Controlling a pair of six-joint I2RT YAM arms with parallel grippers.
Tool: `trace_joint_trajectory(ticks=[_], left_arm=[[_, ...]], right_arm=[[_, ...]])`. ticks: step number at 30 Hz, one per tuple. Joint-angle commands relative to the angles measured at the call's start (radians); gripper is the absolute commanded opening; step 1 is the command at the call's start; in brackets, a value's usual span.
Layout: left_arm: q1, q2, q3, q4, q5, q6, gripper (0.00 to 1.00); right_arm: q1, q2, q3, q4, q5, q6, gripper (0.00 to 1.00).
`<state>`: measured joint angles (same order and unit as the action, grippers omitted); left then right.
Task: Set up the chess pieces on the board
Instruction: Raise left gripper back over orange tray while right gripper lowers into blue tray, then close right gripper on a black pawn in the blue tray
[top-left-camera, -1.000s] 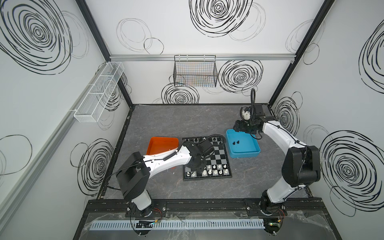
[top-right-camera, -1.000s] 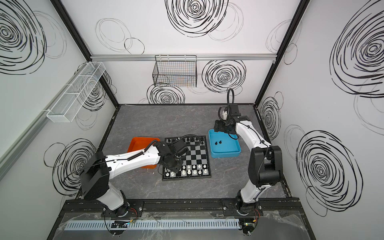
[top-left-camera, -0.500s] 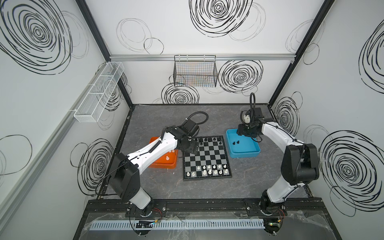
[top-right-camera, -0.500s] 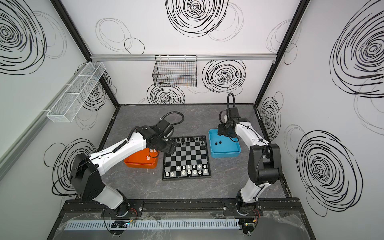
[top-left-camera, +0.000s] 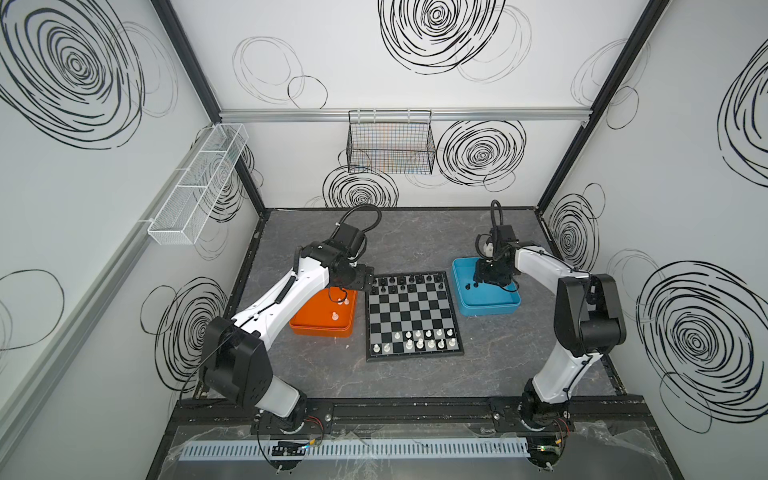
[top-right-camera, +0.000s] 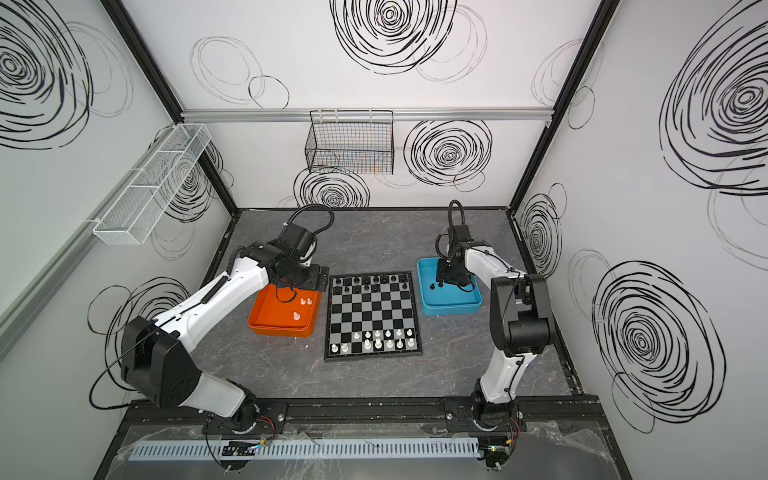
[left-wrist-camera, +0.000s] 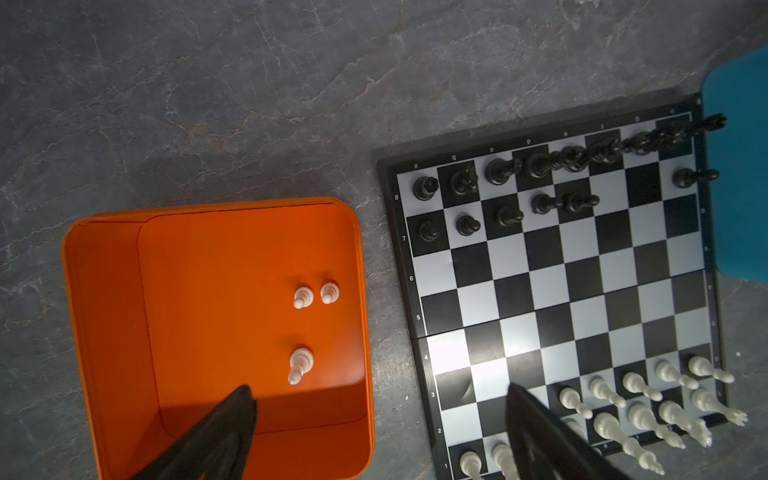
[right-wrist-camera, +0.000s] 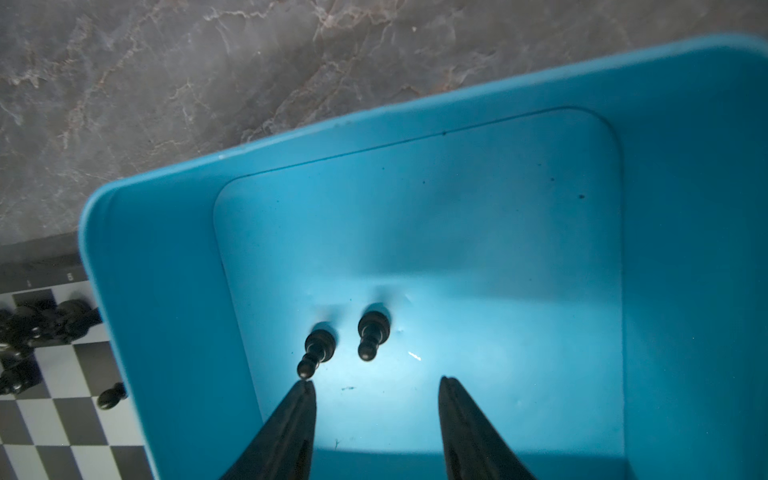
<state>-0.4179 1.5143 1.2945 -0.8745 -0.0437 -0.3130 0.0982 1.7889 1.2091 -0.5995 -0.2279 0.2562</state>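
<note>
Left end effector (left-wrist-camera: 379, 390) retreated near three white pieces (left-wrist-camera: 301, 362).

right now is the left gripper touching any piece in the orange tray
Apart: left wrist view shows bare tray floor between left gripper and nearest white piece.

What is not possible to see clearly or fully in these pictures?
- Both top views: the chess pieces on the board are too small to name.
- Left wrist view: a finger of the left gripper covers some white pieces.
- Right wrist view: the picture edge cuts the board; black pieces look blurred.
</note>
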Motion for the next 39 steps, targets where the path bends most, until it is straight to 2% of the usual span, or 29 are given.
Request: trace_joint_trajectory(ticks=[1,23,39], left_arm=[[0.006,-0.019,-0.017,0.018,0.022,0.014,0.96],[0.019,-0.014,-0.05,0.042,0.039,0.018,0.96],[0.026,0.0,-0.049,0.047,0.044,0.021,0.96]], right_arm=[[0.008,0.02,0.004,-0.006,0.017,0.004,0.48],[0.019,0.079,0.033,0.026,0.025,0.014,0.29],[0.032,0.1,0.043,0.037,0.054,0.014,0.21]])
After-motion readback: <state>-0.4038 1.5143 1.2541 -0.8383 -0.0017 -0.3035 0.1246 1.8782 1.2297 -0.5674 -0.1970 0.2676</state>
